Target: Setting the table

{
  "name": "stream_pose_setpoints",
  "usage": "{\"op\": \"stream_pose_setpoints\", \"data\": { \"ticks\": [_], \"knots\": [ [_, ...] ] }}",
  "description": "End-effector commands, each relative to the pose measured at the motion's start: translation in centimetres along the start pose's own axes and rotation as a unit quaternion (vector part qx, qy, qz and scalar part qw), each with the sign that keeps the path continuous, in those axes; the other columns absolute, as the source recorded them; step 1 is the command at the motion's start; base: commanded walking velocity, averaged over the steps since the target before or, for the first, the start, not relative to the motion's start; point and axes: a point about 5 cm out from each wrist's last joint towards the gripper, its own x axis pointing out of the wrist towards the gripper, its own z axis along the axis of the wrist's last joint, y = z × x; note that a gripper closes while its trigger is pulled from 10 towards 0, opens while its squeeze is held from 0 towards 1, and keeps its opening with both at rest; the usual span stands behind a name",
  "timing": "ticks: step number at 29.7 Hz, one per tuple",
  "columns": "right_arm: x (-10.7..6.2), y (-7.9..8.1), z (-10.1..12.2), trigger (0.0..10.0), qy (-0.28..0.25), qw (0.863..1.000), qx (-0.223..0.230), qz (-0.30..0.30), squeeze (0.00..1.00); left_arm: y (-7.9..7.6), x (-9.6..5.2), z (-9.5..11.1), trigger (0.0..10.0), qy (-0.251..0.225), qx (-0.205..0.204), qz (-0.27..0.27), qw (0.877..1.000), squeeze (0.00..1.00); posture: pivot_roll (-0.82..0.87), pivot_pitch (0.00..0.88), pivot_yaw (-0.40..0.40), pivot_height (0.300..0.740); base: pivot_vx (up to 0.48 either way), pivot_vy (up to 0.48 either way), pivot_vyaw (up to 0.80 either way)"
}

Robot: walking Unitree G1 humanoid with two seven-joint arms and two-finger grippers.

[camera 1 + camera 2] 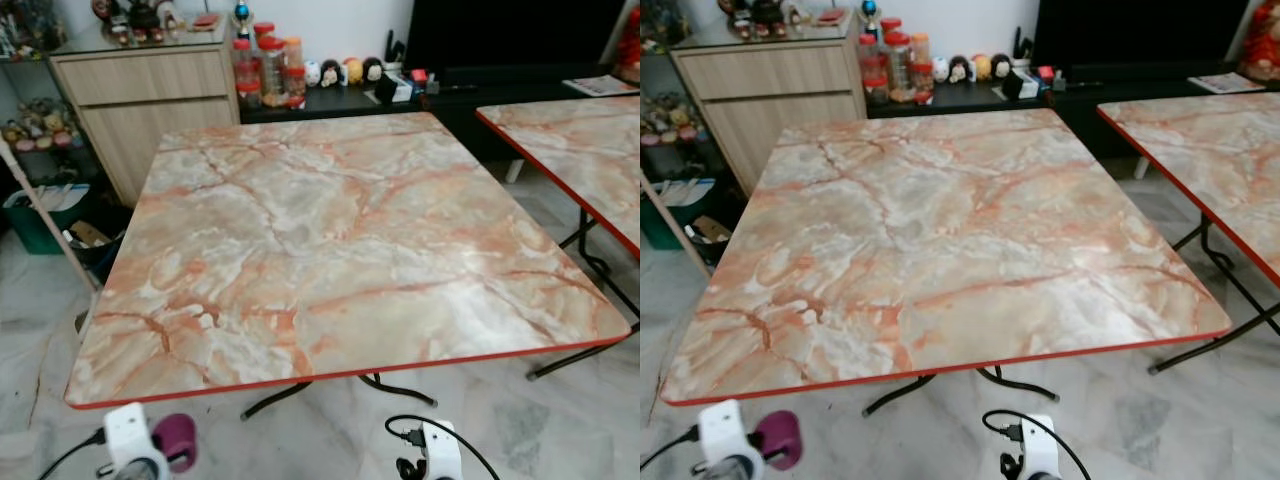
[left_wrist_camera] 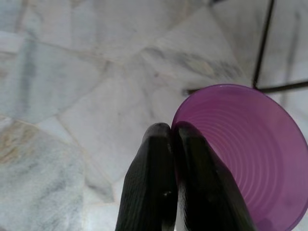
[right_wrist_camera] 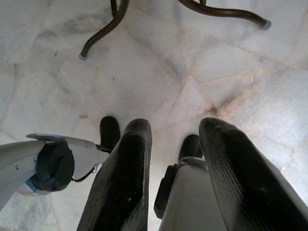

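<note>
A square table [image 1: 340,250] with an orange-veined marble top and red edge stands right in front of me, its top bare. My left arm hangs low at the near left, below the table's front edge. Its gripper [image 2: 172,132] is shut on the rim of a purple plastic cup [image 2: 245,154], one finger inside the wall and one outside. The same cup [image 1: 176,440] pokes out beside my left wrist. My right gripper [image 3: 175,130] hangs open over the floor with nothing between its fingers [image 3: 127,163], near the table's black legs [image 3: 103,33].
A second marble table [image 1: 580,150] stands close on the right, with a narrow gap between the two. Behind are a wooden cabinet [image 1: 140,95], a low black shelf with jars [image 1: 268,70] and figurines, and a green bin [image 1: 40,215] at the left. The floor is grey marble tile.
</note>
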Motion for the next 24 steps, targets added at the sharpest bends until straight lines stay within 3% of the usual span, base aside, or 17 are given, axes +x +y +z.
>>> {"op": "stream_pose_setpoints", "data": {
  "ticks": [1,6,12,17,24],
  "knots": [
    [0.0,-0.1,0.4,10.0,-0.006,1.0,0.001,-0.003,0.0,-0.5,0.2,0.7,10.0,-0.014,0.022,-0.008,1.0,0.0,0.05,0.0,0.015,0.74,0.0,0.0,0.0],
    [0.0,-0.2,0.4,10.0,-0.009,1.0,0.005,-0.006,0.0,0.1,0.0,0.4,10.0,-0.026,0.004,0.019,0.999,0.0,0.05,0.0,0.016,0.74,0.0,0.0,0.0],
    [0.0,-0.2,0.4,10.0,-0.007,1.0,0.0,-0.004,0.0,1.9,-0.6,-1.5,10.0,0.006,-0.004,0.053,0.999,0.0,0.07,0.0,0.008,0.74,0.0,0.0,0.0],
    [0.0,-0.3,0.3,10.0,-0.006,1.0,0.001,-0.005,0.0,1.9,-1.0,-2.9,10.0,0.031,0.015,0.052,0.998,0.0,0.06,0.0,0.009,0.74,0.0,0.0,0.0],
    [0.0,-0.3,0.4,10.0,-0.007,1.0,-0.007,-0.004,0.0,1.4,-0.8,-2.3,10.0,0.025,0.019,0.049,0.998,0.0,0.06,0.0,0.007,0.74,0.0,-0.074,0.0]
  ]
}}
